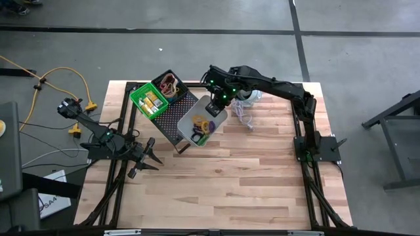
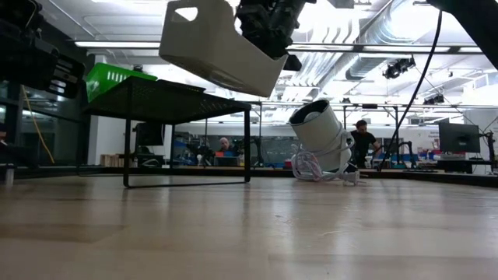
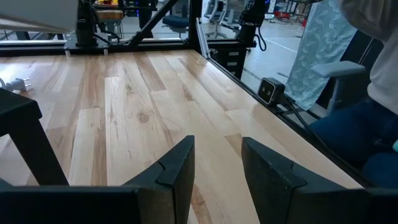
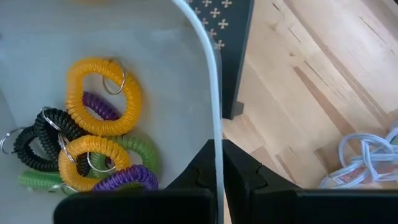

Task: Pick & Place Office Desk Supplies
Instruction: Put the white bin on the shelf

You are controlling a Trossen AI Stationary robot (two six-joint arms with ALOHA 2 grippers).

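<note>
Right hand [image 4: 219,163], clamped on the pale grey plastic bin [image 1: 200,118] of coiled loops, holds it above the black mesh rack [image 1: 174,121]; next comes setting it down level.

Grey bin [image 1: 202,121] of coil loops [image 1: 202,127] gripped at rim by right gripper [image 1: 217,103], over mesh rack [image 1: 172,115].

Two dark jointed arms with green lights on the right claw [image 1: 216,99].
</note>
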